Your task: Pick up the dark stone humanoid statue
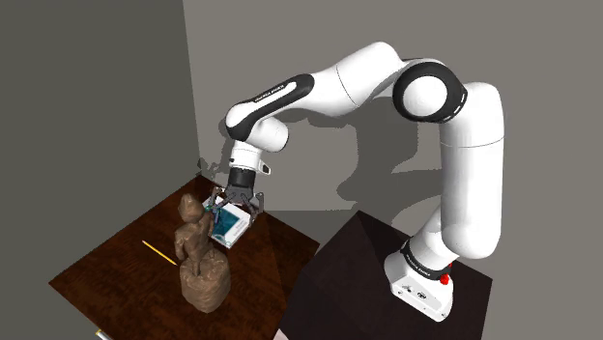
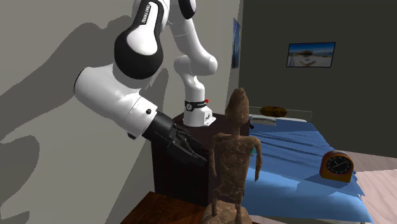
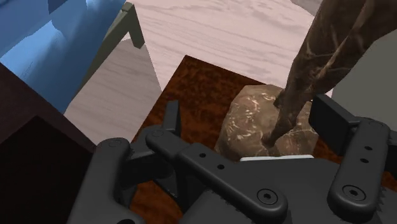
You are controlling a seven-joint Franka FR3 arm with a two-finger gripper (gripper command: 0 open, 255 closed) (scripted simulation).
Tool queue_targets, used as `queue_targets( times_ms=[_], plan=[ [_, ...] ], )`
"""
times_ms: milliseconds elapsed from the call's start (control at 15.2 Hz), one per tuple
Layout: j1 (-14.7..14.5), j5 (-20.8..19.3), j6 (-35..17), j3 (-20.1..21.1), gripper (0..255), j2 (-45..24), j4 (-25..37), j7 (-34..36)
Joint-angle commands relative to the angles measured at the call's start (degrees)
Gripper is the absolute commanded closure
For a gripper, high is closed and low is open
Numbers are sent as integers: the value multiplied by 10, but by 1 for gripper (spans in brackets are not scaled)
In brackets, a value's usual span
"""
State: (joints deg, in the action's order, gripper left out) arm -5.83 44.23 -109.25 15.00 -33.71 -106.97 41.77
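Note:
A brown, rough humanoid statue (image 1: 198, 256) stands upright on a lumpy base on the dark wooden table (image 1: 106, 270). My gripper (image 1: 226, 212) hangs at the height of its chest, on the side toward the stand. In the second exterior view the statue (image 2: 232, 159) is in front and the gripper (image 2: 196, 151) reaches in behind its torso. In the wrist view the gripper (image 3: 251, 118) is open. A thin limb of the statue (image 3: 299, 89) runs down between the fingers, closer to one finger (image 3: 331, 118); I see no clasp on it. The base (image 3: 248, 118) lies below.
A yellow pencil (image 1: 157, 253) lies on the table beside the statue. Grey walls close in behind the table. The dark stand (image 1: 348, 270) borders the table. A blue bed (image 2: 299, 172) with an orange clock (image 2: 335, 167) lies beyond the table edge (image 2: 159, 210).

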Motion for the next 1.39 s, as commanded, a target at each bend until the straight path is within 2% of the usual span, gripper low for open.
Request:
queue_targets(
  times_ms=[0,330,924,990,1320],
  plan=[
    [-4,19,-5,2,0,-50,38,18],
    [-15,60,-14,11,0,-160,128,60],
    [-21,57,-28,7,0,-212,156,41],
    [-21,56,-28,7,255,-213,159,42],
    [-21,56,-27,7,255,-213,159,42]
  ],
)
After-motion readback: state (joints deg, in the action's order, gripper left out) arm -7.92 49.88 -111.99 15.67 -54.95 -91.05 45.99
